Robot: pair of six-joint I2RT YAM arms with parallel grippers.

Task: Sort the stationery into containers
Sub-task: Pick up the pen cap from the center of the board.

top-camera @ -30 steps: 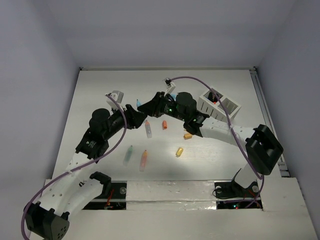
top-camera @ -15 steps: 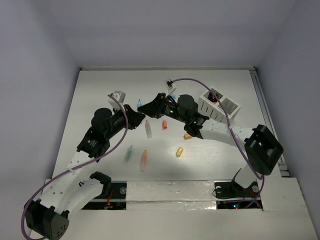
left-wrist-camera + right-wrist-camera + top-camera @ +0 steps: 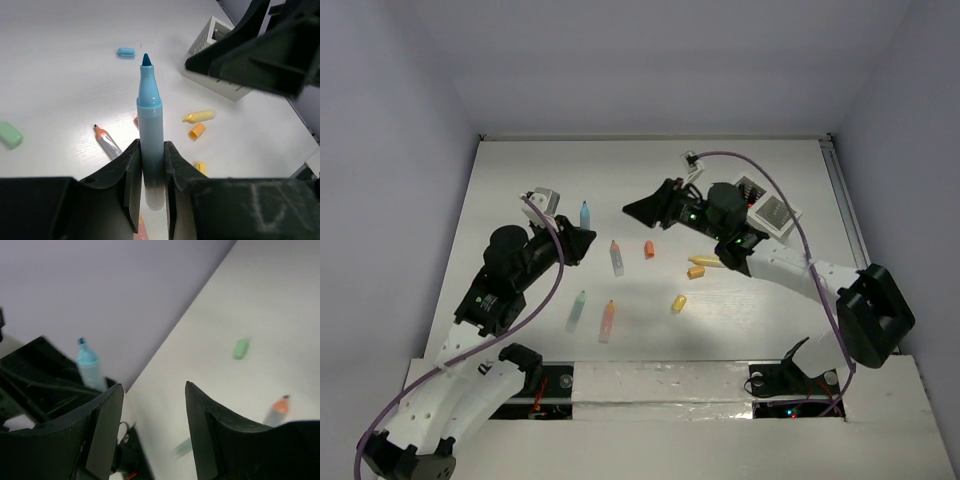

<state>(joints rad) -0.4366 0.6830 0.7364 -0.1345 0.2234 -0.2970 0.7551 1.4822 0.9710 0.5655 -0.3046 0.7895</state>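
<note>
My left gripper (image 3: pixel 151 146) is shut on a light blue marker (image 3: pixel 150 120), uncapped, its tip pointing away from the wrist. In the top view that gripper (image 3: pixel 582 236) hangs left of centre with the marker (image 3: pixel 585 213) sticking out of it. My right gripper (image 3: pixel 632 208) stands open and empty a short way to the right, facing the left one. From the right wrist, its jaws (image 3: pixel 153 386) frame bare table, and the blue marker (image 3: pixel 90 367) shows at the left. The white box (image 3: pixel 775 212) sits behind the right arm.
Loose on the table lie an orange-tipped marker (image 3: pixel 616 258), an orange cap (image 3: pixel 649 249), a yellow marker (image 3: pixel 705 261), a second orange cap (image 3: pixel 695 272), a yellow cap (image 3: pixel 678 303), a mint marker (image 3: pixel 577 310) and a pink-orange marker (image 3: pixel 607 320). A blue cap (image 3: pixel 126 51) and a mint cap (image 3: pixel 10 135) lie apart.
The left gripper has shut on the blue marker and drawn back to the left with it. The right gripper has opened, let go and moved away to the right.
</note>
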